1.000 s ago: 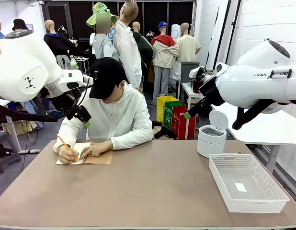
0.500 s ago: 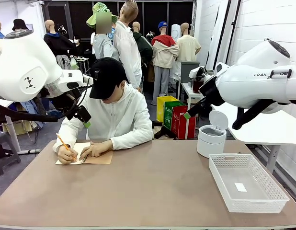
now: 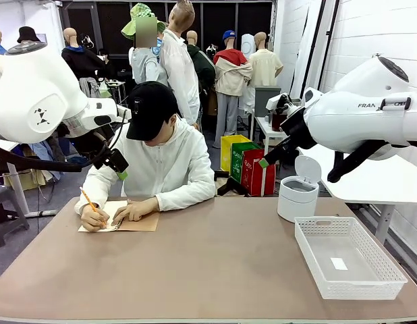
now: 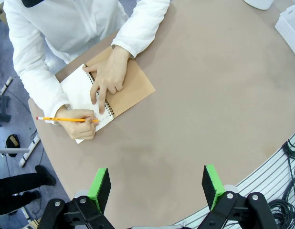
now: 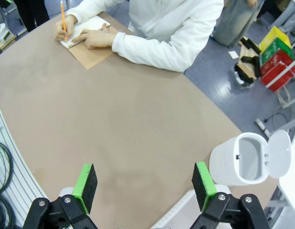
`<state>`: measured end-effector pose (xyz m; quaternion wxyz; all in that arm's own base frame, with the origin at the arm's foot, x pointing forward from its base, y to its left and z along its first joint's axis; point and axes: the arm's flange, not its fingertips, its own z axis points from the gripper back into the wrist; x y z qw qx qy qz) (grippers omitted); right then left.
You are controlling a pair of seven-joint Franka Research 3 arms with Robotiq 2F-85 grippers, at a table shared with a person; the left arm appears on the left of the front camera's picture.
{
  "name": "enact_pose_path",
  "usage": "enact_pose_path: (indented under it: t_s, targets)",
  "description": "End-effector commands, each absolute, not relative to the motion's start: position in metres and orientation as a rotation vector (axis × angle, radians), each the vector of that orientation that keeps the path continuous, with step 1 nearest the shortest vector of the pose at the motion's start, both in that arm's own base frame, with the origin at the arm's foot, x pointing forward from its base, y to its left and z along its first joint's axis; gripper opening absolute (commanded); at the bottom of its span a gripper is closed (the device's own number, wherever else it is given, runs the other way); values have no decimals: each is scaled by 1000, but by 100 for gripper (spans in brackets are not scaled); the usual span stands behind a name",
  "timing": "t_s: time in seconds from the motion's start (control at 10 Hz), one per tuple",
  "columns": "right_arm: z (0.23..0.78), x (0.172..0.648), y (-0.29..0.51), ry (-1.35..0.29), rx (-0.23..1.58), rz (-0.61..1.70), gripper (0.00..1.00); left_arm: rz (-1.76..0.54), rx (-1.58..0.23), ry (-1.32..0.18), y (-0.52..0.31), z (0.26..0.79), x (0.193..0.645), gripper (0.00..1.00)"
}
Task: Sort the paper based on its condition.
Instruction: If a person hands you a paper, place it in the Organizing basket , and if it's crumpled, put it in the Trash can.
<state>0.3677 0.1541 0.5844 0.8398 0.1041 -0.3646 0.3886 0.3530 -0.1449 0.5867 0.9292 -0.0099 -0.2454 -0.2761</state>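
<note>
Scene early in the sorting, as we judged it. Both arms hung high above the desk. The left end effector had its jaws spread wide with nothing between them, and so had the right end effector. We found the paper as a white page bound in a spiral notebook at the far left of the desk. One hand of the person pinned it flat while the other hand wrote on it with a pencil. In the front view the open notebook's long axis ran across the desk. It lay below and ahead of the left end effector, clearly the nearer one. The right end effector hung well apart from it, near the white basket and the open bin. We judged that no grasp was possible until the person released a sheet.
</note>
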Motion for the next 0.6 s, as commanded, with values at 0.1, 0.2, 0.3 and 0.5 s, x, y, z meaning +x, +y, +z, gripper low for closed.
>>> enact_pose_path:
  t_s: [0.1, 0.2, 0.3, 0.5]
  targets:
    - [585, 368, 153, -764, 211, 828, 100, -564, -22, -508, -144, 587, 353, 100]
    - [585, 368, 153, -764, 211, 828, 100, -564, -22, -508, -144, 587, 353, 100]
    - [585, 368, 153, -764, 211, 828, 100, -564, -22, -508, -144, 587, 353, 100]
    - [585, 368, 153, -764, 211, 828, 100, -564, -22, -508, -144, 587, 353, 100]
